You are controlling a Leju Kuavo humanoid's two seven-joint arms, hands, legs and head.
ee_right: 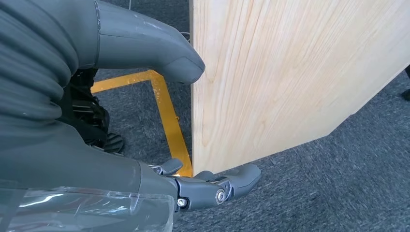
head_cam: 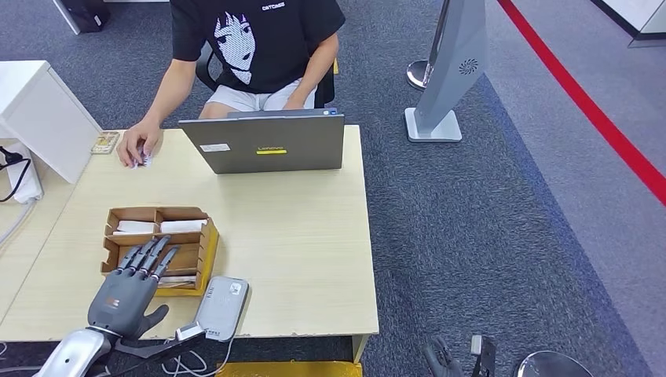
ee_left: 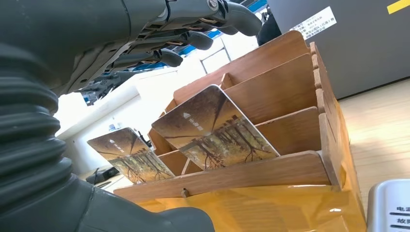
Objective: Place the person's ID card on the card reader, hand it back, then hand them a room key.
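My left hand [head_cam: 129, 289] hovers over the near part of a wooden card box [head_cam: 209, 250], fingers stretched out and apart, holding nothing. In the left wrist view the left hand [ee_left: 101, 43] is above forest-print key cards [ee_left: 212, 130] that stand in the box [ee_left: 270, 169]. A grey card reader [head_cam: 222, 306] lies just right of the box at the table's front edge. The person's hand [head_cam: 141, 144] rests on a small pale item [head_cam: 144, 162] at the far left; I cannot tell what it is. My right hand [ee_right: 193, 121] hangs open beside the table's side panel [ee_right: 290, 72].
A grey laptop [head_cam: 271, 145] stands open between me and the seated person [head_cam: 255, 47]. A white box [head_cam: 43, 118] and cables sit at the table's left end. A small tray-like thing [head_cam: 104, 142] lies near the person's hand. A grey stand [head_cam: 451, 71] is on the carpet to the right.
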